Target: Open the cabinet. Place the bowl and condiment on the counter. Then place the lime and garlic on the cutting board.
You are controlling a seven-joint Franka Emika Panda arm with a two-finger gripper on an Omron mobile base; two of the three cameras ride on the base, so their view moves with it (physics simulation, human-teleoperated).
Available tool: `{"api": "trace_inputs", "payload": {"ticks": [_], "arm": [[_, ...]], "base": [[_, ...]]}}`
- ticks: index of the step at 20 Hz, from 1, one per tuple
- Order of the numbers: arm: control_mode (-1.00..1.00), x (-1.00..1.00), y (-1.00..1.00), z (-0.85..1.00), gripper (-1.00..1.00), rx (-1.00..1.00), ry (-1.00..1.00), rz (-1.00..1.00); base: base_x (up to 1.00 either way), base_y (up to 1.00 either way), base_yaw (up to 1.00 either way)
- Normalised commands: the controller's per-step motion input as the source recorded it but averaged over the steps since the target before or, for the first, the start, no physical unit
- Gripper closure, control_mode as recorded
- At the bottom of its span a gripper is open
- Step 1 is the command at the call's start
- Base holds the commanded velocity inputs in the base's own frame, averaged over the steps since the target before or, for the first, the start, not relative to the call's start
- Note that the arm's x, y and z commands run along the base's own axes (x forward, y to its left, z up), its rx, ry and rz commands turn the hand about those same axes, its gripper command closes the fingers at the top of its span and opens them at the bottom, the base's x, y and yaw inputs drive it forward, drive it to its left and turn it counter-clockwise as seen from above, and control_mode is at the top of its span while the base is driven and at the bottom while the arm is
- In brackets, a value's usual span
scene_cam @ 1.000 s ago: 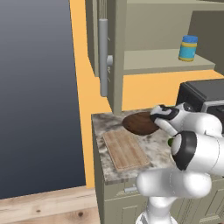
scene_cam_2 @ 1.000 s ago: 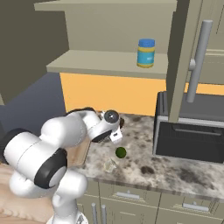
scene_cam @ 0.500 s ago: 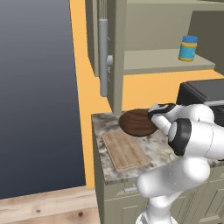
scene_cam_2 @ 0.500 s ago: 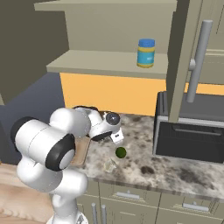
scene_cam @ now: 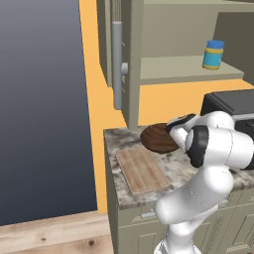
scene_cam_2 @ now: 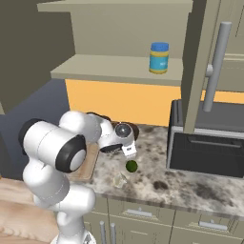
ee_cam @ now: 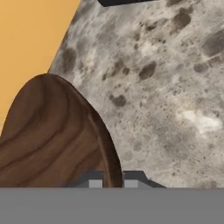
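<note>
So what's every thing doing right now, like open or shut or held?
cabinet: doors open, shelf showing.
condiment: upright on the cabinet shelf.
bowl: rim pinched in the pincer, at the back of the counter.
pincer: shut on the bowl's rim.
lime: loose on the counter.
cutting board: flat on the counter, nothing on it.
black appliance: door closed.

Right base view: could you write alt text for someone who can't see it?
A white robot arm reaches over a speckled counter, its claw at the rim of a dark wooden bowl near the back wall. A lime and a pale garlic bulb lie below the claw; a blue-and-yellow condiment jar stands on the open cabinet's shelf.
</note>
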Motion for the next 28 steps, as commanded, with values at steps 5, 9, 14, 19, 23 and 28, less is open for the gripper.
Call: {"api": "trace_inputs", "payload": {"ticks": [5,9,14,19,23,28], "arm": [[-1.00,0.02,-0.05,0.00,-1.00,0.00,0.00,0.00],[-1.00,0.00,-0.41,0.23,-1.00,0.03,0.00,-0.01],[-1.00,-0.15,-0.37,0.42,-1.00,0.04,0.00,0.00],[-1.00,-0.43,-0.04,0.41,-1.00,0.00,0.01,0.03],[-1.00,-0.50,0.00,0.62,-1.00,-0.02,0.00,0.12],[-1.00,-0.48,0.00,0.73,-1.00,-0.01,0.00,0.11]], "base": [[0.00,0.00,0.00],[0.00,0.00,0.00],[0.00,0.00,0.00],[0.00,0.00,0.00],[0.00,0.00,0.00],[0.00,0.00,0.00]]}}
